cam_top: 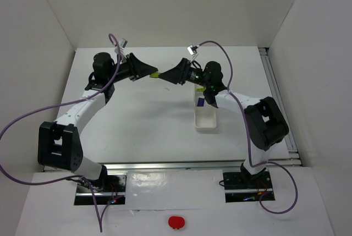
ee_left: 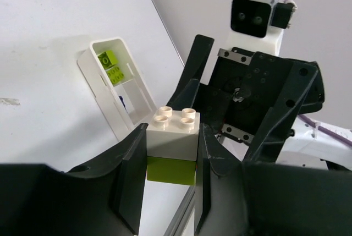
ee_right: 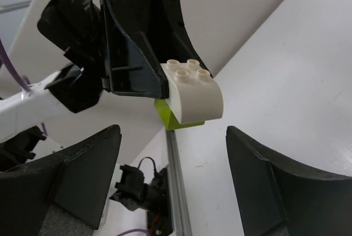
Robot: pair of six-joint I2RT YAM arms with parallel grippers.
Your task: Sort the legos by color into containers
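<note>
My left gripper (ee_left: 170, 140) is shut on a stacked pair held above the table: a white lego (ee_left: 172, 134) on top of a yellow-green lego (ee_left: 170, 171). In the top view the left gripper (cam_top: 152, 73) and right gripper (cam_top: 166, 76) meet tip to tip, with the yellow-green lego (cam_top: 157, 75) between them. My right gripper (ee_right: 170, 175) is open, its jaws wide apart just short of the white lego (ee_right: 195, 95) and yellow-green lego (ee_right: 173, 118). The white tray (cam_top: 206, 127) lies right of centre; it holds yellow-green legos (ee_left: 110, 64) and a dark blue one (ee_left: 122, 103).
White walls enclose the table on the left, back and right. A metal rail (cam_top: 280, 104) runs along the right edge and another along the near edge (cam_top: 176, 165). Purple cables loop over both arms. A red button (cam_top: 176, 223) sits at the front.
</note>
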